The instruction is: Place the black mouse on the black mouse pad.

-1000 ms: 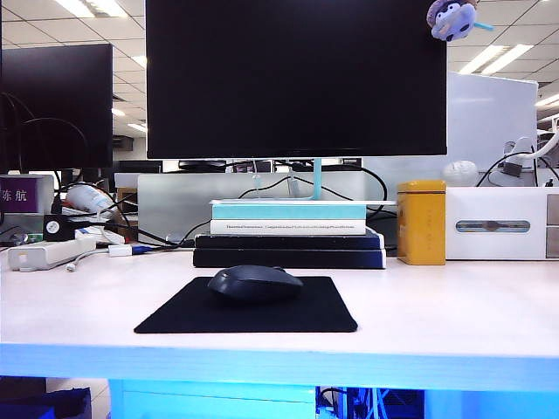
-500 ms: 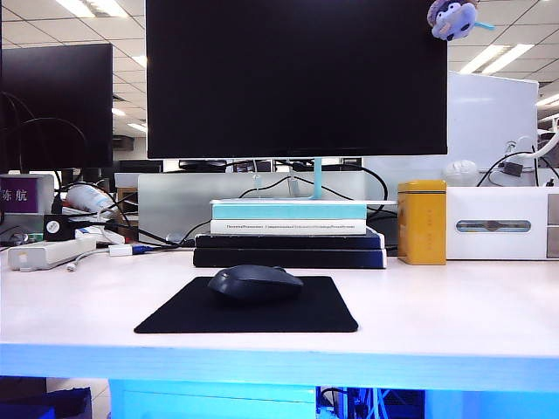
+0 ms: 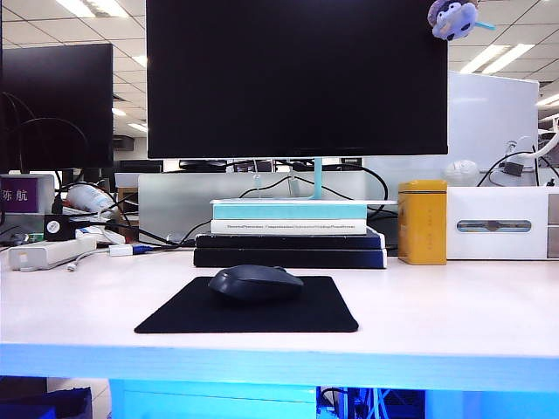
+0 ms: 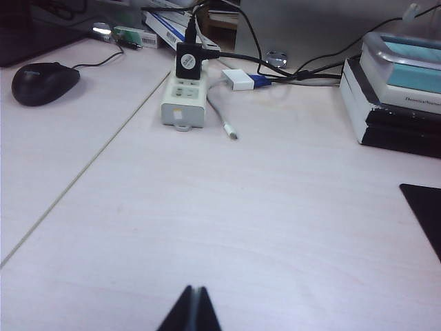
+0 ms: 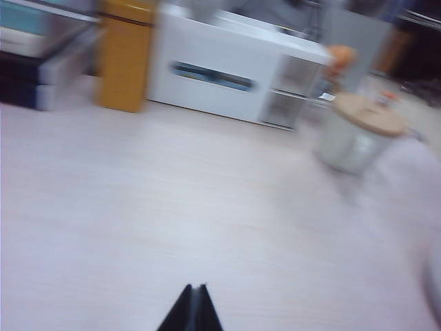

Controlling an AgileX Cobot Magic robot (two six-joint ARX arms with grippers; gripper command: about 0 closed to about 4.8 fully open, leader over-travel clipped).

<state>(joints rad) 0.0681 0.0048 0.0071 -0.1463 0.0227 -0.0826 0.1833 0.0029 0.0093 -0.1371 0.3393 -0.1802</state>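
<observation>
On the thin matte black rectangular mouse pad (image 3: 246, 306), toward twelve o'clock, sits the small low-domed black mouse (image 3: 255, 283), so the placing looks done. Bare pale desk (image 3: 454, 305) lies open at three and nine o'clock. Left gripper (image 4: 190, 308) and right gripper (image 5: 191, 307) hang clenched and empty over bare desktop, apart from the pad, neither seen from the exterior camera.

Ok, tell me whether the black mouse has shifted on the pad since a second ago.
No. The black mouse sits at the back of the black mouse pad, just in front of the book stack, exactly as before.
</observation>
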